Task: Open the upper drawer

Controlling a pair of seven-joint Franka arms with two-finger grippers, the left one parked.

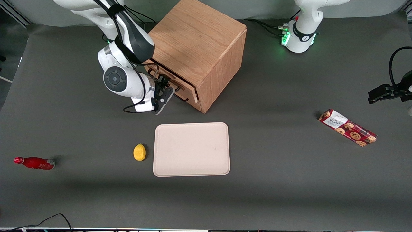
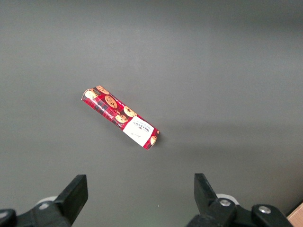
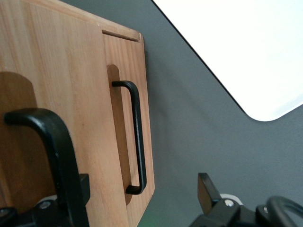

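Right wrist view shows the gripper (image 3: 142, 194) pressed up close to the front of the oak cabinet (image 1: 196, 42), its two black fingers spread wide with nothing clamped between them. One finger (image 3: 71, 189) sits just beside the near black bar handle (image 3: 47, 137), which appears to belong to the upper drawer (image 3: 57, 85); the other finger (image 3: 208, 191) hangs over the bare table (image 3: 189, 127). The handle of the lower drawer (image 3: 136, 137) runs along its own recessed panel, untouched.

In the front view the gripper (image 1: 162, 93) is at the cabinet's front face, toward the working arm's end of the table, with the cabinet's upper drawer already partly open. A pale tray (image 1: 191, 149) lies nearer to the camera than the cabinet.

The step in hand seems to be pulling the upper drawer open, one finger hooked behind its handle. As I judge it, the next move calls for keeping the finger hooked behind the bar and still pulling straight out along the drawer's travel. The risk lies in the finger coming off the bar, or catching the lower handle instead.
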